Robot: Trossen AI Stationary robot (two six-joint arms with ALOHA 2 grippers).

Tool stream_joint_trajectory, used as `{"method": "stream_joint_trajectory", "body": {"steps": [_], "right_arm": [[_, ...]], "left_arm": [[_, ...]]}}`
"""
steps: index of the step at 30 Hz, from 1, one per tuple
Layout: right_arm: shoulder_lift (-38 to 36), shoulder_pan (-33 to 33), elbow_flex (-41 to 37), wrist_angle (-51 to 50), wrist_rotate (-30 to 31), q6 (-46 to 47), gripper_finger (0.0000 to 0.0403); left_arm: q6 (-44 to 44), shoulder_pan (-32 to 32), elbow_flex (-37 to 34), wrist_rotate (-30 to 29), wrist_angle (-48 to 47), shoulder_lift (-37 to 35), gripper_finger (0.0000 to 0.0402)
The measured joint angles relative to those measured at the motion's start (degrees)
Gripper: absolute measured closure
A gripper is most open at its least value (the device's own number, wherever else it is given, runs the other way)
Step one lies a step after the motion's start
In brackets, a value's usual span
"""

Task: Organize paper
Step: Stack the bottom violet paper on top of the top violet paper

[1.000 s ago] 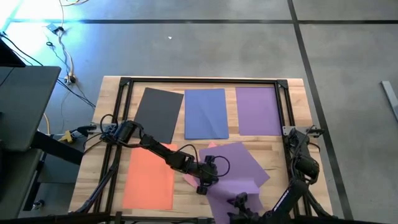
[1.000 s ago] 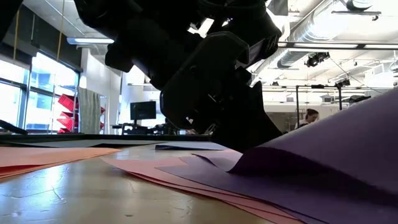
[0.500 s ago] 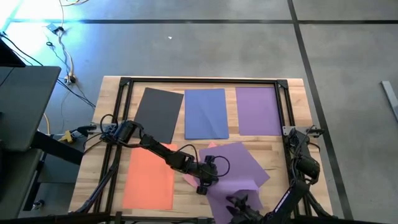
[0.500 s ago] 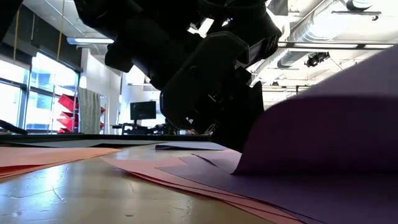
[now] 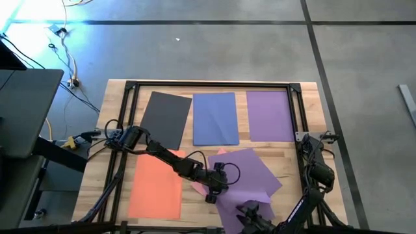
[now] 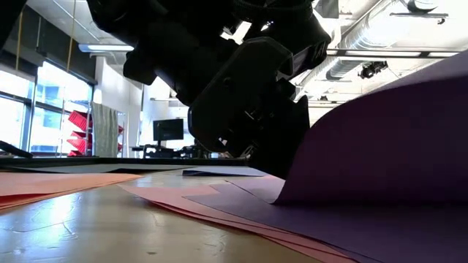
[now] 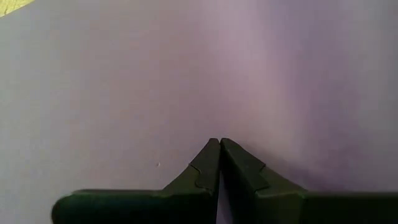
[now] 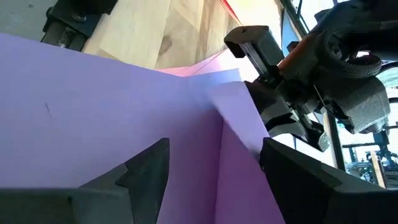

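Three purple sheets are showing: one point(image 5: 270, 116) lying flat in the far row beside the blue sheet point(image 5: 215, 118) and dark grey sheet point(image 5: 166, 119), the other point(image 5: 250, 172) two skewed over the pink sheet point(image 5: 198, 185), one near edge now curling higher than a second ago. My left gripper point(image 5: 211, 195) is pressing one, fingers together; my right gripper point(image 5: 250, 218), fingers apart, is straddling that raised edge, so re-placing it looks under way. Orange sheet point(image 5: 156, 187) is lying flat.

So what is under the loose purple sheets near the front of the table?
Under the loose purple sheets lies a pink sheet; only its edge shows, beside the left tool and again at a far corner. The rest is covered, so anything else beneath cannot be seen.
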Motion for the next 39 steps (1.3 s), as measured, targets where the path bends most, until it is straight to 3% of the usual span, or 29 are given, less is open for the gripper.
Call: {"method": "stream_joint_trajectory", "body": {"steps": [7, 16, 19, 22, 26, 34, 37, 39], "right_arm": [[-0.07, -0.56, 0.00, 0.41, 1.70, -3.05, 0.0170], [-0.09, -4.56, -0.52, -1.95, -11.50, 5.88, 0.0173], [-0.09, -6.15, -0.52, -4.18, -13.31, 9.59, 0.0202], [-0.09, -7.87, -0.52, -6.72, -17.40, 13.80, 0.0269], [-0.09, -9.36, -0.46, -8.18, -19.80, 15.38, 0.0381], [-0.09, -10.41, 3.81, -19.69, -17.02, 20.22, 0.0402], [-0.09, -10.40, 5.97, -20.47, -17.94, 18.59, 0.0403], [-0.09, -10.38, 6.64, -19.47, -19.38, 17.61, 0.0403]], "left_arm": [[0.02, -0.02, 0.00, 0.00, 0.00, 0.00, 0.0401], [-0.02, -0.02, 0.00, 0.00, 0.02, 0.00, 0.0402], [-0.02, -0.02, 0.00, -0.03, 0.04, 0.00, 0.0402], [1.01, -0.54, -0.15, -1.48, -0.47, -1.24, 0.0401], [5.94, -2.40, -0.42, -8.45, -3.93, -6.40, 0.0401], [13.11, -8.99, -0.22, -36.95, -16.68, -21.55, 0.0401], [9.84, -11.10, 0.04, -39.65, -20.24, -25.62, 0.0401], [6.20, -11.96, -0.39, -34.16, -23.53, -26.50, 0.0401]]}}
